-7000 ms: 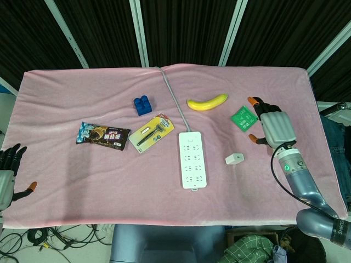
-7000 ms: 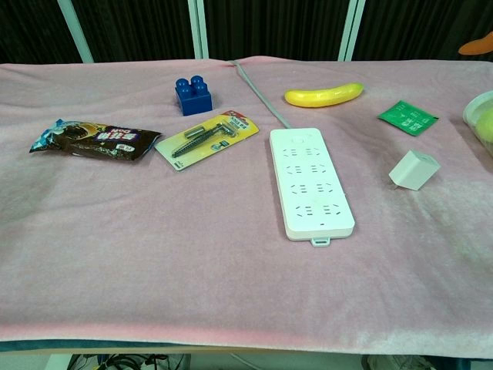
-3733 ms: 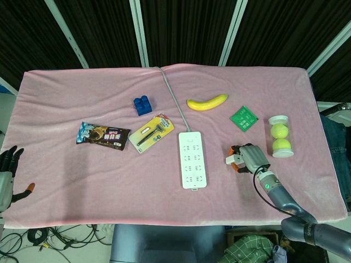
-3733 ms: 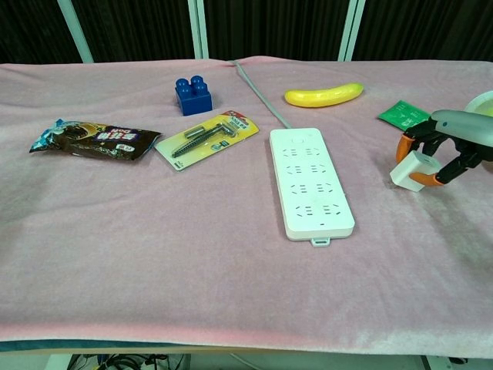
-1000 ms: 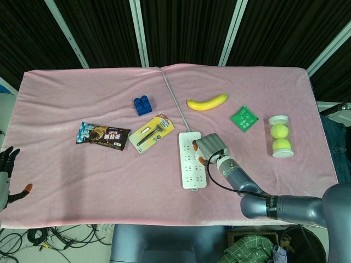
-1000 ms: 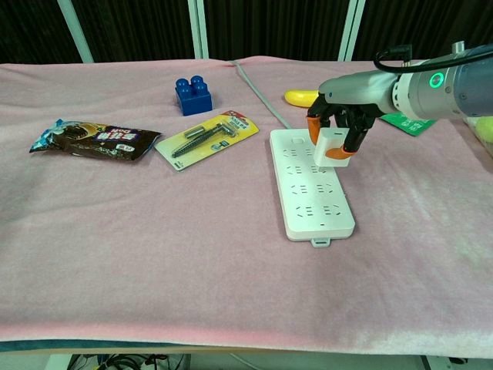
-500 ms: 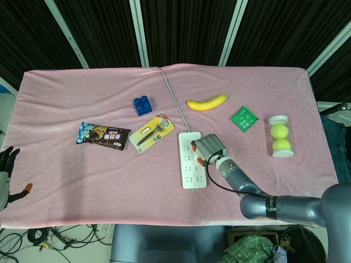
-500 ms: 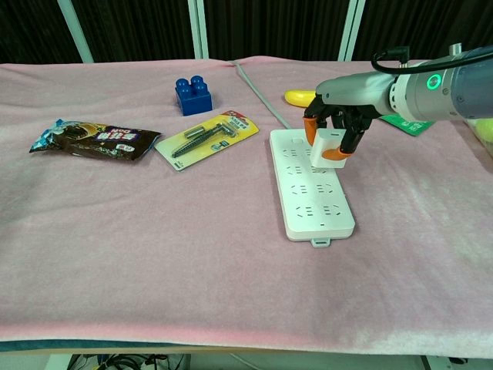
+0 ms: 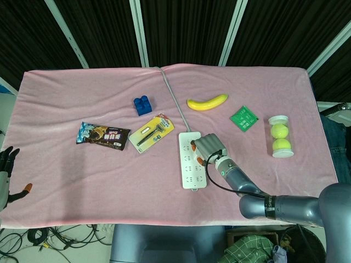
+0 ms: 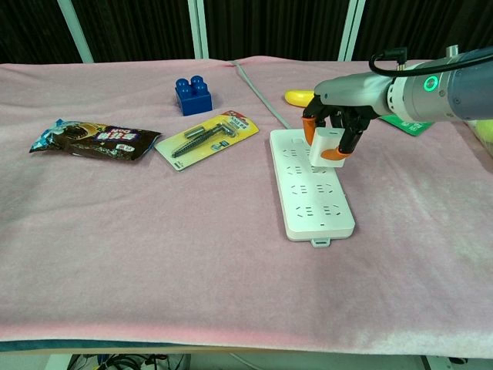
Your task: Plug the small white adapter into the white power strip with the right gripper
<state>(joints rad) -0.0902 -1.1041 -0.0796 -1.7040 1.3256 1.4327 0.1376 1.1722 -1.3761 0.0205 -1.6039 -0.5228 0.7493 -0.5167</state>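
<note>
The white power strip (image 9: 188,170) (image 10: 320,210) lies lengthwise in the middle of the pink cloth, its grey cord running to the far edge. My right hand (image 9: 207,147) (image 10: 339,112) hovers over the strip's far right sockets and grips the small white adapter (image 10: 326,146) between orange-tipped fingers. The adapter sits just above or on the strip's upper sockets; whether its pins are in cannot be told. In the head view the hand hides the adapter. My left hand (image 9: 6,171) hangs off the table's left edge, fingers spread, holding nothing.
A yellow banana (image 9: 207,102) (image 10: 294,97), green packet (image 9: 243,118), and tube of tennis balls (image 9: 279,137) lie right of the strip. A blue block (image 9: 142,104), carded razor (image 9: 151,132) and snack wrapper (image 9: 103,135) lie to its left.
Over the last second my right hand with the adapter has shifted slightly toward the strip's far end and lowered a little. Seconds earlier it picked the adapter up from the cloth at right.
</note>
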